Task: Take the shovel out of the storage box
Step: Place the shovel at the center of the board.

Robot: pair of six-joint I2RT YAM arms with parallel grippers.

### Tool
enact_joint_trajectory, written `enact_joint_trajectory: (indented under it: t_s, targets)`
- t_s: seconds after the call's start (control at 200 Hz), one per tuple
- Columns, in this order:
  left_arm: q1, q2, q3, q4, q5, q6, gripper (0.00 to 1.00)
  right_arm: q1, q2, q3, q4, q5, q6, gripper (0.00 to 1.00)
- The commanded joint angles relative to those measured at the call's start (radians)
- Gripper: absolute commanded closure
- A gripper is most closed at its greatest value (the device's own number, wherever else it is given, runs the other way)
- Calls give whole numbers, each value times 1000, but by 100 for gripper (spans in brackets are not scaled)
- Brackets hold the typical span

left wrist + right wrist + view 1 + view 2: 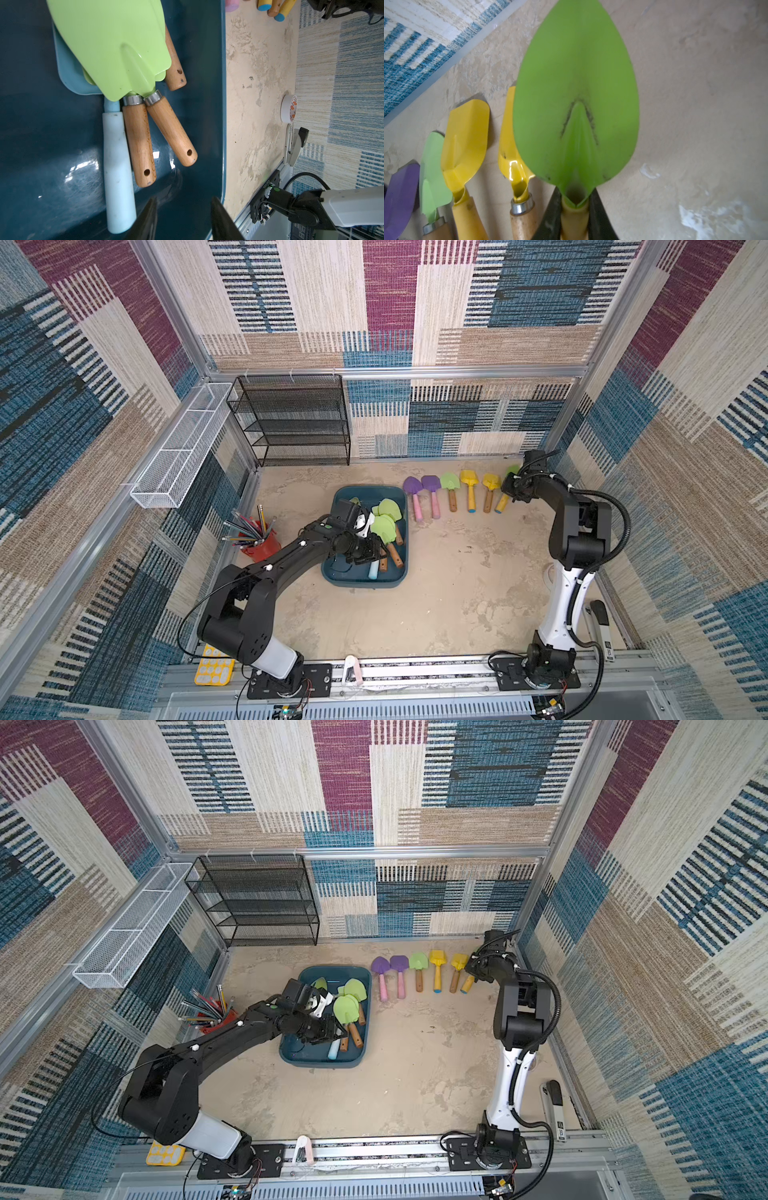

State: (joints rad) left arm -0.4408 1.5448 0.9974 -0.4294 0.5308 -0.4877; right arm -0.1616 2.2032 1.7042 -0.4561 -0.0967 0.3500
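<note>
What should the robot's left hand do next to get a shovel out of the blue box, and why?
Probably ease the left hand forward onto the outer wooden handle and close. Its jaws are open and empty, just short of that handle, which lies uncovered in the storage box. The right hand is busy, shut on a green shovel.

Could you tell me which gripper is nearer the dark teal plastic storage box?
Left. The left gripper hangs over the dark teal storage box; the right gripper is clear of it, holding a green-bladed shovel.
</note>
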Motion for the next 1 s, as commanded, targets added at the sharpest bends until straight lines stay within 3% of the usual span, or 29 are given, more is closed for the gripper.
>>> enact_joint_trajectory:
  t_s: [0.0, 0.431, 0.546, 0.726, 0.997]
  targets:
    - [-2, -8, -3, 5, 6, 3, 53, -5, 24, 24, -23, 35, -22, 85]
    - [-10, -8, 9, -6, -18, -12, 46, -12, 71, 27, -16, 35, -25, 82]
    - [-12, -2, 15, -9, -25, -15, 36, -11, 70, 19, -13, 41, -26, 70]
    - [-21, 13, 23, -10, -40, -18, 36, -12, 43, 5, -5, 35, -25, 47]
    - [-57, 56, 53, -10, -63, -35, 38, -12, -103, -99, 54, 30, 22, 37]
